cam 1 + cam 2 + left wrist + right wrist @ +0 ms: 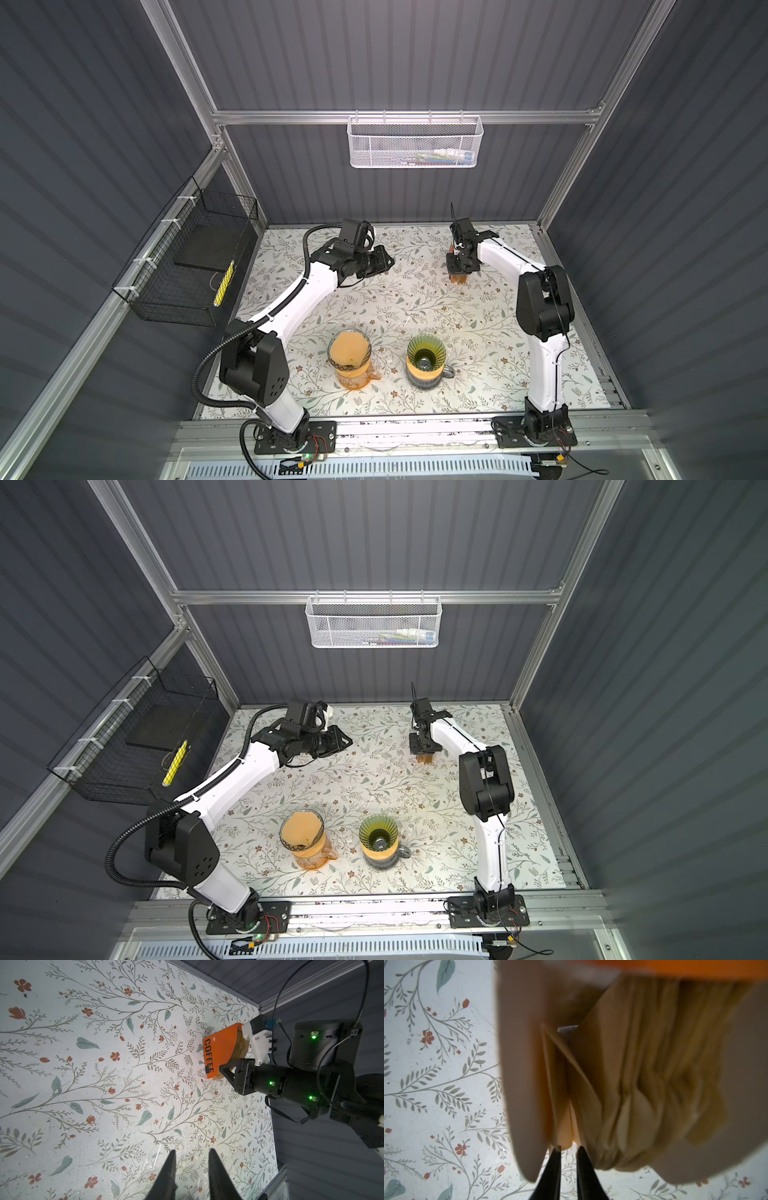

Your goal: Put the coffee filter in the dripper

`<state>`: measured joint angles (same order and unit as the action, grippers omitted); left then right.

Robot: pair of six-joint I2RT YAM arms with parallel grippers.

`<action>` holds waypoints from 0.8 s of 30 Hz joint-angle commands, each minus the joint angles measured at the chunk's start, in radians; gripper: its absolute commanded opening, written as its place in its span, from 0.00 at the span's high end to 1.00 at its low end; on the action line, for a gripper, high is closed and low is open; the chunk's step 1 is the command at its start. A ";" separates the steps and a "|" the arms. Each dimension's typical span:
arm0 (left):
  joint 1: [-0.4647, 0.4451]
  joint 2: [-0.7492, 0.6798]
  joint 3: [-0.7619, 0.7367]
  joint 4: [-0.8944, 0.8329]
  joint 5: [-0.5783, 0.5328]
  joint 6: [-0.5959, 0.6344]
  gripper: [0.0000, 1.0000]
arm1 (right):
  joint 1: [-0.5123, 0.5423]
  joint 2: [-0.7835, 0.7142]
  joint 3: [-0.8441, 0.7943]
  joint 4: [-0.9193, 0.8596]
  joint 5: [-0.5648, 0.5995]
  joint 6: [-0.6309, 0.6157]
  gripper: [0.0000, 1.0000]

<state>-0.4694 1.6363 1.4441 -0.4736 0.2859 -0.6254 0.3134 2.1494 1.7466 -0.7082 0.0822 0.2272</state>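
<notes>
As right gripper [569, 1149] straddled brown paper filter [560, 1105] in orange box [222, 1049], clamp unclear, left gripper [192, 1152] hung fingers-apart; next, likely: draw one out.

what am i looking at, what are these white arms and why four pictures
These are two robot arms, the left arm and the right arm, bolted at the near edge of a flowered table. Both top views look down on the scene; the other two pictures come from a camera on each wrist, looking along its claw. On the table stand an empty green dripper on a cup, a second dripper that seems paper-lined on an orange jug, and an orange box of paper filters. The left claw is open and holds nothing. The right claw has its tips either side of the edge of one coffee filter; whether it grips yet, I cannot tell.
</notes>
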 commanded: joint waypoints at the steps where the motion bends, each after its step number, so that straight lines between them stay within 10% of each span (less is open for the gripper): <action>1: 0.009 -0.010 -0.004 -0.004 0.015 -0.008 0.72 | 0.007 -0.055 -0.024 -0.008 0.002 0.012 0.81; 24: 0.008 -0.020 -0.011 -0.005 0.010 -0.007 0.72 | 0.013 -0.016 0.009 -0.017 -0.009 0.011 0.80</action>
<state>-0.4694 1.6363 1.4441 -0.4736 0.2859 -0.6258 0.3225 2.1056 1.7260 -0.7063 0.0673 0.2390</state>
